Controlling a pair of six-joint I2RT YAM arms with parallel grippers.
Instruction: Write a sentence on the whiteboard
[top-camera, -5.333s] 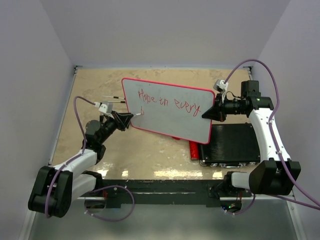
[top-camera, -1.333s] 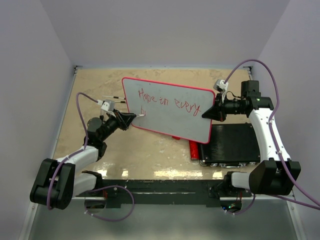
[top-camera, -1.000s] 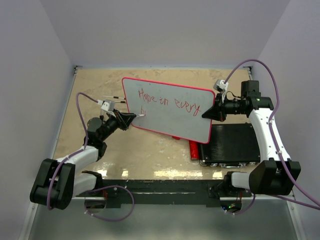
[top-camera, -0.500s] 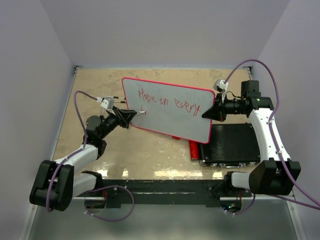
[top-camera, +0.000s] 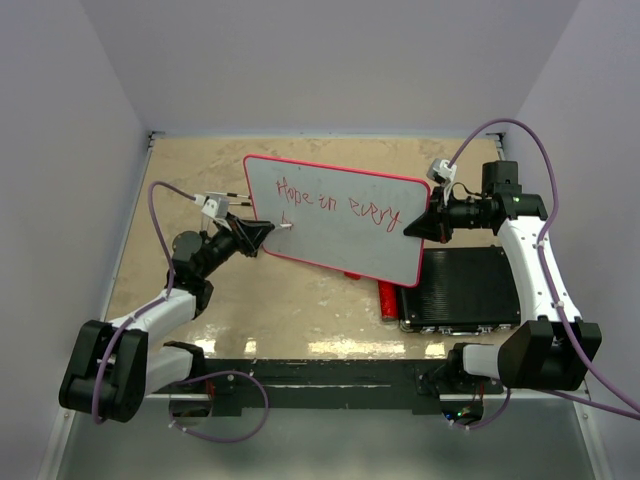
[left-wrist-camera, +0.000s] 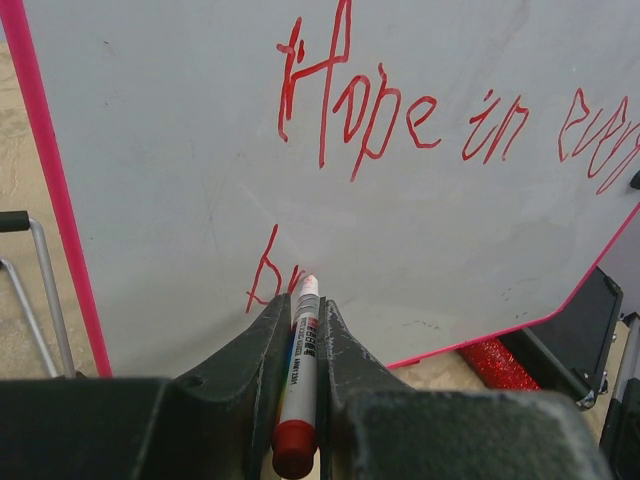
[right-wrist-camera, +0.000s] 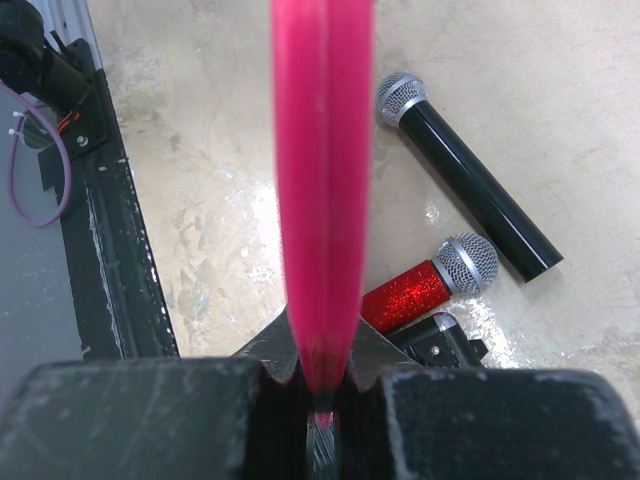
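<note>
Gripping one whiteboard (top-camera: 340, 215), one marker (left-wrist-camera: 300, 350)

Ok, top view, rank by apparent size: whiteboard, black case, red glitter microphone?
1. Red-framed glossy white whiteboard.
2. Black ribbed rectangular case, partly covered by it.
3. Red glittery microphone, mostly hidden, so its full size is unsure.

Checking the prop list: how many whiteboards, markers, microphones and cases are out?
whiteboard: 1
marker: 1
microphones: 2 (black microphone, red microphone)
case: 1
Total: 5
</note>
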